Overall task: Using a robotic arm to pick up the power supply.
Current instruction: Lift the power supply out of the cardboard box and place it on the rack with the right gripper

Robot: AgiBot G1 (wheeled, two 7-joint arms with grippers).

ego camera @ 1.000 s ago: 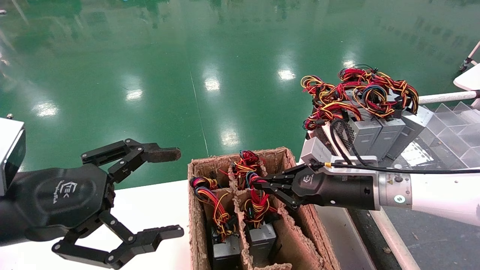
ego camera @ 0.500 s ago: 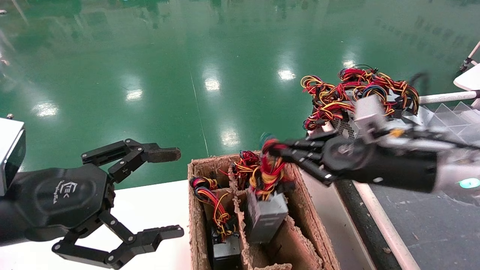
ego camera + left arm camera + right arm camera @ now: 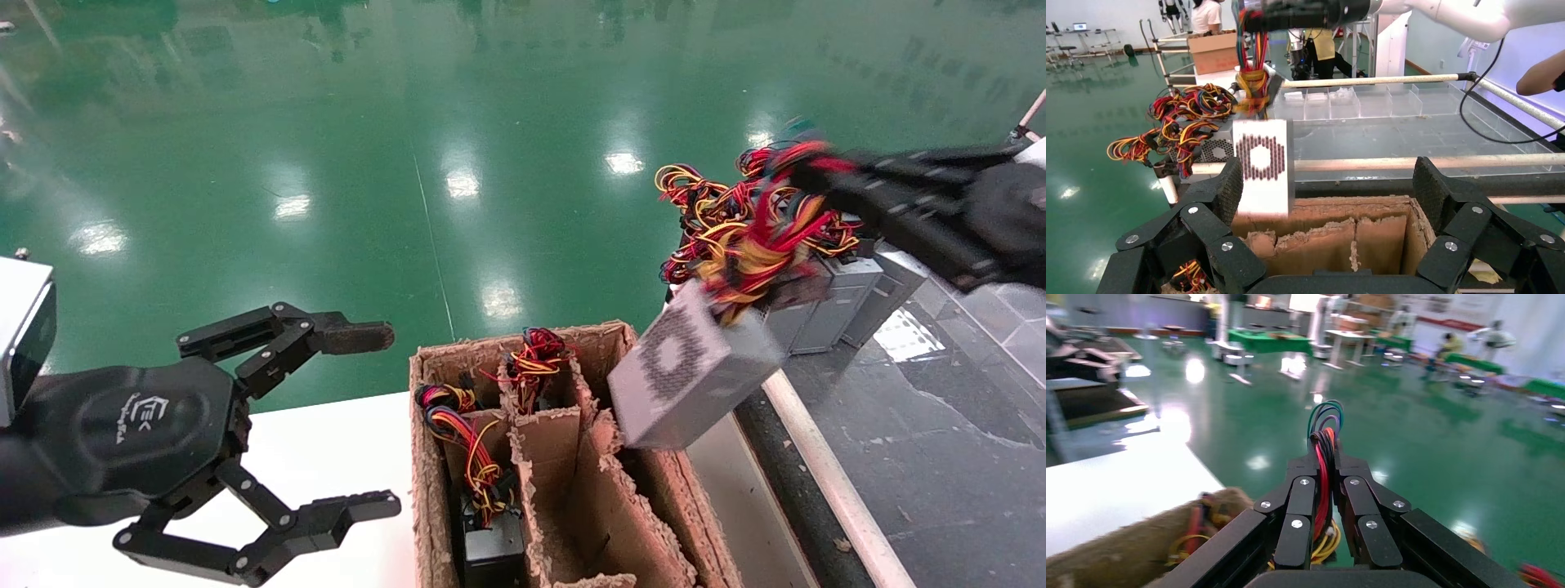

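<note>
The power supply, a silver-grey box with a honeycomb vent, hangs in the air above the right edge of the cardboard box. It dangles by its red, yellow and black wire bundle. My right gripper is shut on those wires, high at the right. From the right wrist the red and black wires run pinched between the fingers. The left wrist view shows the same power supply hanging beyond the box wall. My left gripper is parked open at the lower left.
Inside the divided cardboard box sit other units with wire bundles, and one compartment is empty. A row of grey power supplies with tangled wires stands at the right on a conveyor with a white rail.
The right gripper has lifted the power supply out of its box compartment by the wires and swung it up and to the right. The left arm has not moved.
</note>
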